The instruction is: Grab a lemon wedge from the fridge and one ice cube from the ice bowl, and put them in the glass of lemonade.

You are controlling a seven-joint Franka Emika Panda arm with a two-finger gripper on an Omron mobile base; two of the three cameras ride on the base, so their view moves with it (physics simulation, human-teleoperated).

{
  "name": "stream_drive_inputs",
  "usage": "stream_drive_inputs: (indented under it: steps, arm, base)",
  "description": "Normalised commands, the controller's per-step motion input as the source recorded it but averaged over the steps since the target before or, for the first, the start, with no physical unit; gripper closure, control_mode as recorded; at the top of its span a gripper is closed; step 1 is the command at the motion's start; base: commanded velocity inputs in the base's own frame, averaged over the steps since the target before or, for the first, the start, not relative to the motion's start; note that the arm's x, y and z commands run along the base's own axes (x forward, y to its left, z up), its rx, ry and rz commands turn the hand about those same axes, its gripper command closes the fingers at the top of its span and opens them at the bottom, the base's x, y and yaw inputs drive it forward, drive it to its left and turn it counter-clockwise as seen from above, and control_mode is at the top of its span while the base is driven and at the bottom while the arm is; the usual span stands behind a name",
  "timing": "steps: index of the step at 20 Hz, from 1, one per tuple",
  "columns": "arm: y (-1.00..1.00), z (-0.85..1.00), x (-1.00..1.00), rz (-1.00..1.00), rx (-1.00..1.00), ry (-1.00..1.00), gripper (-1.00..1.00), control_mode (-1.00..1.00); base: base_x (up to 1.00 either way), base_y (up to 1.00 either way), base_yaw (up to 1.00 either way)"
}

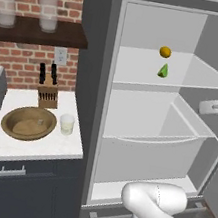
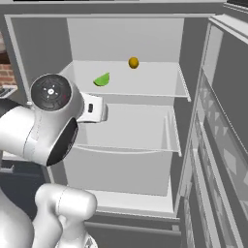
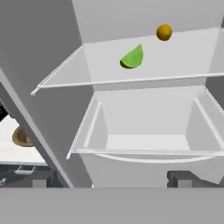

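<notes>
In front of the open fridge (image 1: 146, 112) my gripper (image 3: 111, 178) waits with its fingers wide apart and nothing in them, ready to fit around the lemon wedge (image 3: 132, 58). The wedge lies on the fridge's upper shelf, near the front edge, so I can reach it. A small orange ball (image 3: 164, 32) sits behind it. Left of the fridge, on the desk (image 1: 24, 142), the ice bowl (image 1: 29, 123) and the glass of lemonade (image 1: 67, 123) stand close together.

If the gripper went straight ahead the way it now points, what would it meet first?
Probably the fridge's pale drawer, centred ahead of the open gripper. The lemon wedge sits higher, on the shelf, above that line. Depth is unclear.
</notes>
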Motion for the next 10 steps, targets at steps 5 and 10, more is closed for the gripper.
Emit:
stream_drive_inputs:
  steps: [5, 10]
  arm:
    - [0.97, 0.33, 0.20, 0.00, 0.00, 0.00, -1.00, -1.00]
    - [0.45, 0.21, 0.19, -0.03, 0.06, 0.00, -1.00, -1.00]
  base:
    - [0.00, 0.00, 0.00]
    - [0.00, 0.00, 0.00]
